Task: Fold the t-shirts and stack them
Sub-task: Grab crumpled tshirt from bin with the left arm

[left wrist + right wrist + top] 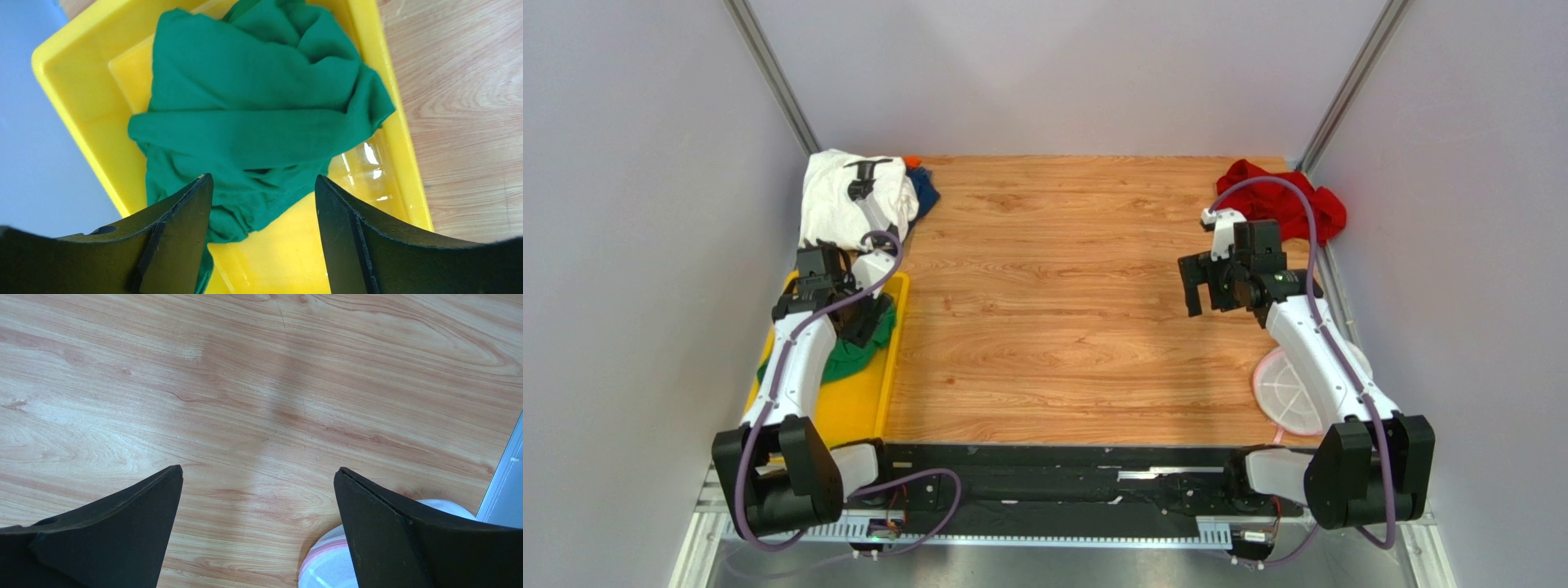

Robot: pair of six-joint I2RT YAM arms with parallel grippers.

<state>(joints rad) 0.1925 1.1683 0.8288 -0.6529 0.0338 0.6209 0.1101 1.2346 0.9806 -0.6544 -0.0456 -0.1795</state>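
Note:
The green t-shirt (258, 104) lies roughly folded in the yellow tray (73, 79); it also shows in the top view (854, 355). My left gripper (264, 187) hangs open and empty just above the shirt's near edge; it shows in the top view (844, 316). The white printed t-shirt (836, 196) lies crumpled at the back left, with the dark blue one (924, 190) beside it. The red t-shirt (1277, 196) lies crumpled at the back right. My right gripper (258, 478) is open and empty above bare wood; it shows in the top view (1210, 284).
The yellow tray (848, 410) sits along the table's left edge. The round white-and-pink mesh basket (1296, 386) lies near the front right, under my right arm, and shows in the right wrist view (325, 566). Grey walls and metal posts close in the table.

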